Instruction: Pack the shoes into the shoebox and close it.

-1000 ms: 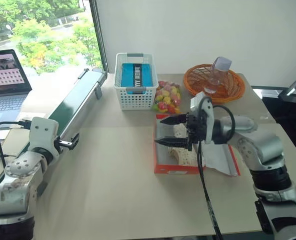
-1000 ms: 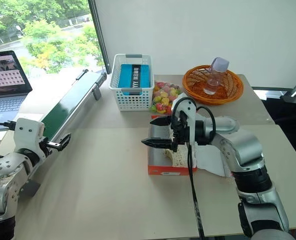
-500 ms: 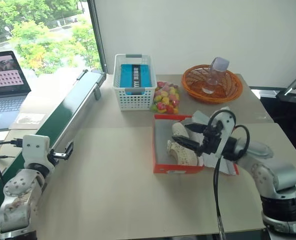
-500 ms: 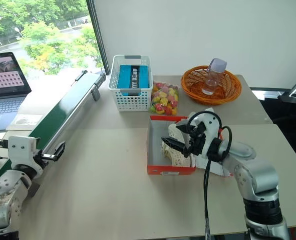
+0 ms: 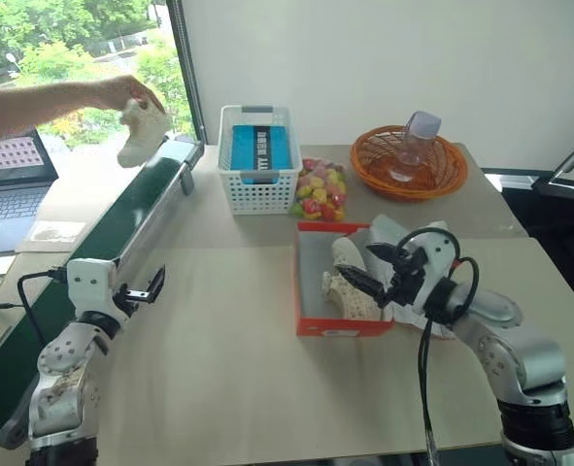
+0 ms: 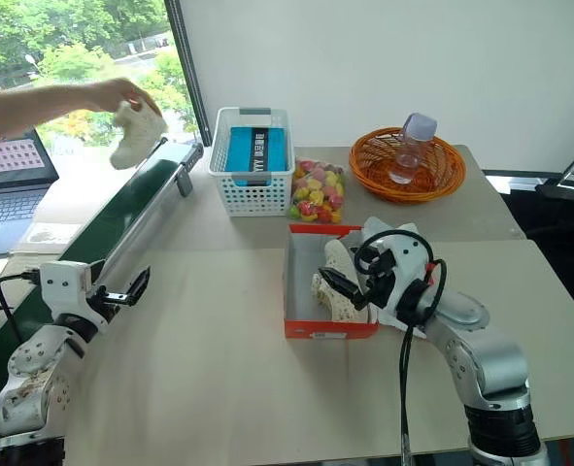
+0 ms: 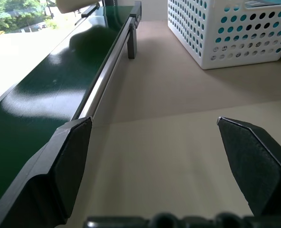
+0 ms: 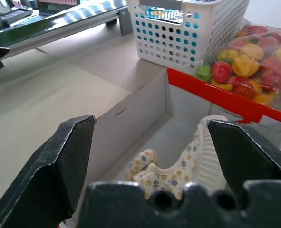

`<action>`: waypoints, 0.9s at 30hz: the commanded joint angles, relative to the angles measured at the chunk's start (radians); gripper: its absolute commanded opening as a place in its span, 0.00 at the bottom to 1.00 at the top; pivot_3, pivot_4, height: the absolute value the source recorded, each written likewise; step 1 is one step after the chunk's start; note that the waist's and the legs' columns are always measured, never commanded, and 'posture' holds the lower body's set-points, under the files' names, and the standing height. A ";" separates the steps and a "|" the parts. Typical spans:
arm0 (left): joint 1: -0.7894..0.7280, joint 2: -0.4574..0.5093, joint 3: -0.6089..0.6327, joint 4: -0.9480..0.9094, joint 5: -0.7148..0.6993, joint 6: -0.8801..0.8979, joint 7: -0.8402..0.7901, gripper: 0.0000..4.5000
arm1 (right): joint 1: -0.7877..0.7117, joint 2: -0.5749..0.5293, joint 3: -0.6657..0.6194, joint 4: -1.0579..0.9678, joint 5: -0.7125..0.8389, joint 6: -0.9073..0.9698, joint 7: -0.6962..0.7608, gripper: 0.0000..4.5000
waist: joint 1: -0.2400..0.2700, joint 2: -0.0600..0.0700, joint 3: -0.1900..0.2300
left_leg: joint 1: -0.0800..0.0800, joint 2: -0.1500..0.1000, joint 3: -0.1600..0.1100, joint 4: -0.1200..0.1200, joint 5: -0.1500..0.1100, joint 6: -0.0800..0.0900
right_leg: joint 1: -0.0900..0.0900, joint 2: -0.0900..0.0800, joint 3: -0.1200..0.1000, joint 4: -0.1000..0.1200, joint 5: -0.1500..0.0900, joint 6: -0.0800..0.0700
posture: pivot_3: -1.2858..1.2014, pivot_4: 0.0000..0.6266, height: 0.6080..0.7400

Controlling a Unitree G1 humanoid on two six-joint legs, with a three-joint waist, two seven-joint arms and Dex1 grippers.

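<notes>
Tool on the right arm [image 5: 379,269] hung with its fingers spread wide and empty over the open shoebox [image 5: 311,296], just above the shoe [image 5: 350,291] that lay inside it; the left tool [image 5: 149,288] stood equally spread and empty near the green conveyor [image 5: 131,218], well apart from the box; the table [image 5: 219,369] carried everything else; the conveyor ran along its left edge, and above the far end a person's hand [image 5: 126,92] held the second shoe [image 5: 141,131] in the air; the shoebox, red-orange outside and white within, held one cream shoe with a flowered lining showing at its opening, room left beside it, lid folded out toward the right arm; the white basket [image 5: 260,180] held a blue packet; the orange wicker basket [image 5: 408,165] held a clear plastic bottle [image 5: 415,146]; a bag of coloured sweets [image 5: 320,189] lay between basket and box; the shoes looked light and soft, likely to squash under a hard pinch, so a hold across the heel or the collar rim seemed safest; the thin cardboard lid would probably bend if pushed at one corner.
</notes>
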State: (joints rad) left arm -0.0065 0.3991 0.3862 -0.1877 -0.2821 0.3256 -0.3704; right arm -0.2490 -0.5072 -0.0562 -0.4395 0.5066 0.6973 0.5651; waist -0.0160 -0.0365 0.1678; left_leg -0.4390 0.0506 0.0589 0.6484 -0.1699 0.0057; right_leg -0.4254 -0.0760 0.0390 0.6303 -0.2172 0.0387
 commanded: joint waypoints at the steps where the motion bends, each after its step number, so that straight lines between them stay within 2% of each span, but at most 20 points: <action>1: -0.044 0.021 0.003 0.024 -0.021 -0.029 -0.021 1.00 | -0.062 0.032 0.023 -0.021 0.023 0.004 -0.006 0.99 | 0.001 0.000 0.000 | 0.000 0.000 0.000 0.000 0.000 0.000 | 0.000 0.000 0.000 0.000 0.000 0.000 | 0.52 0.24 1.00; 8: -0.163 0.076 -0.014 0.161 0.013 -0.075 -0.036 1.00 | -0.166 0.115 0.104 0.023 0.017 0.036 -0.029 0.99 | 0.003 0.000 0.000 | 0.000 0.000 0.000 0.000 0.000 0.000 | 0.000 0.000 0.000 0.000 0.001 0.002 | 0.52 0.24 1.00; 13: -0.194 0.114 0.003 0.226 0.027 -0.096 -0.022 1.00 | -0.215 0.148 0.132 0.046 0.021 0.043 -0.035 0.99 | 0.003 0.000 0.000 | 0.000 0.000 0.000 0.000 0.000 0.000 | 0.000 0.000 0.000 0.000 0.002 0.003 | 0.52 0.24 1.00; 19: -0.258 0.263 0.072 0.363 0.016 -0.101 -0.055 1.00 | -0.269 0.196 0.184 0.074 0.028 0.041 -0.010 0.99 | -0.003 0.000 0.000 | 0.000 0.002 0.000 -0.001 0.000 0.000 | -0.002 0.001 -0.002 0.001 0.002 0.001 | 0.52 0.24 1.00; 27: -0.330 0.346 0.084 0.440 -0.003 -0.126 -0.113 1.00 | -0.282 0.217 0.201 0.112 0.008 0.020 0.002 0.99 | 0.005 -0.001 0.000 | -0.001 0.001 0.000 -0.001 0.000 -0.001 | -0.001 -0.001 -0.004 -0.001 0.002 0.001 | 0.52 0.24 1.00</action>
State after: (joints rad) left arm -0.3024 0.7088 0.4568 0.2641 -0.2745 0.2355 -0.4632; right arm -0.5077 -0.2952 0.1487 -0.3131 0.5191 0.7474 0.5619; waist -0.0113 -0.0374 0.1678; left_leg -0.4399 0.0519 0.0590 0.6476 -0.1702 0.0046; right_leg -0.4266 -0.0769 0.0348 0.6297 -0.2153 0.0396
